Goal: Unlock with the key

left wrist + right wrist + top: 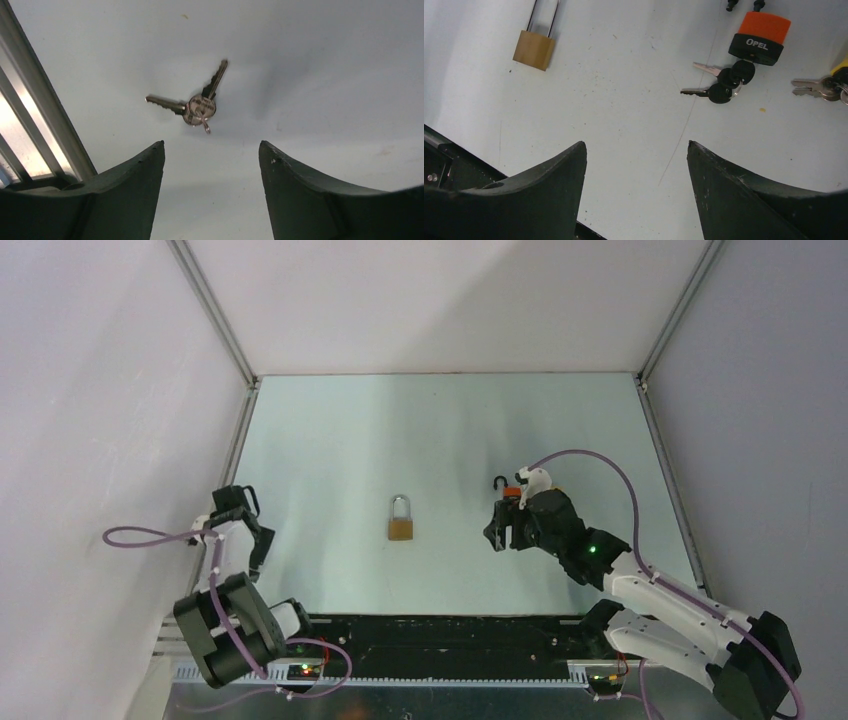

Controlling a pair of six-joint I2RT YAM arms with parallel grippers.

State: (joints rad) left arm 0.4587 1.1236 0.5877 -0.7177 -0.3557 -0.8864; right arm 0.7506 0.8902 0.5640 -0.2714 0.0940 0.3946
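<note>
On pale table (450, 440) between white walls (90, 390): brass padlock (402, 523), keys (198, 104) flat; left gripper (211, 145), right gripper (636, 145) spread, empty.

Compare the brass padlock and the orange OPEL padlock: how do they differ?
Brass padlock is plain brass with a silver shackle; OPEL padlock is orange over black, lettered. Brass padlock lies alone; OPEL padlock has black-headed keys at its base. Both lie flat on the table.
</note>
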